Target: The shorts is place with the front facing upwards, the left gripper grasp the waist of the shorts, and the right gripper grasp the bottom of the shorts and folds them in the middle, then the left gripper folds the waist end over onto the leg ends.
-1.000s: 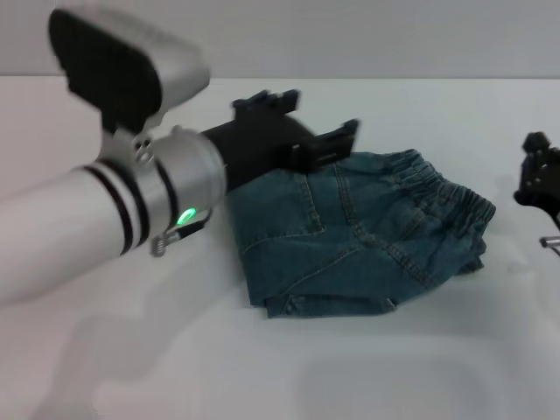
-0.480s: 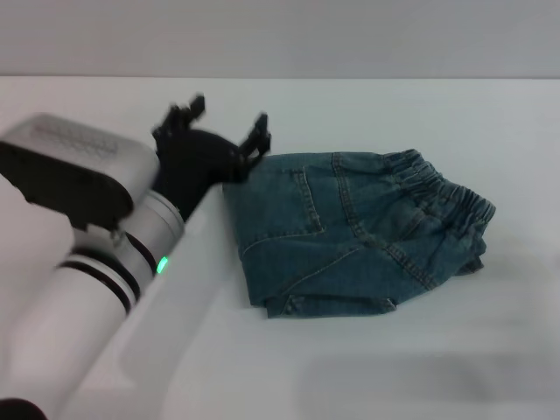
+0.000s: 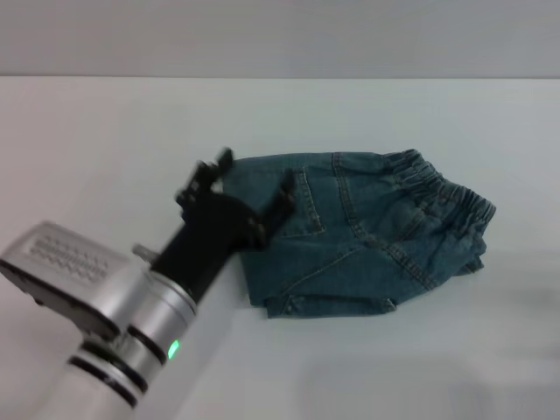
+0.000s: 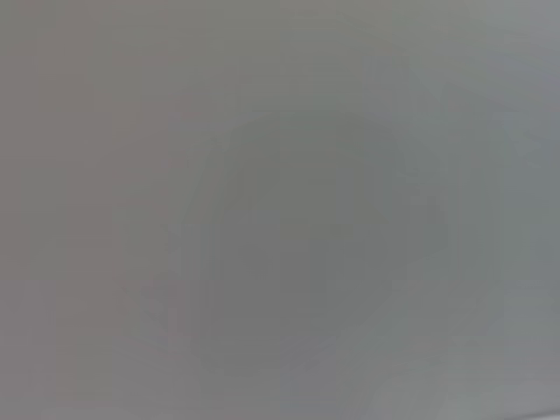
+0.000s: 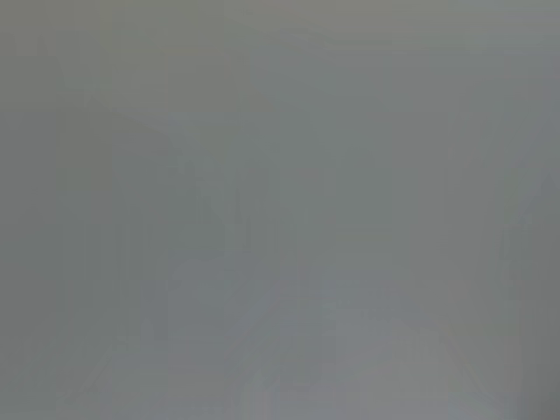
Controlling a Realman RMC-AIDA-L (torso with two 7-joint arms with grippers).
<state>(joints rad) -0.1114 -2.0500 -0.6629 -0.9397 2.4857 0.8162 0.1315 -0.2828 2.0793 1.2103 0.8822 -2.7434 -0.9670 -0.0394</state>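
Your folded denim shorts (image 3: 363,232) lie mid-desk (image 3: 105,131), elastic waistband toward the right edge. Your left claw (image 3: 249,194) hangs released over their left edge, fingers spread, gripping nothing. Both wrist views show only grey.

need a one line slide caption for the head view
Left gripper, fingers open, over the left edge of folded denim shorts on a white table; right arm out of view.

No legible text or markings.
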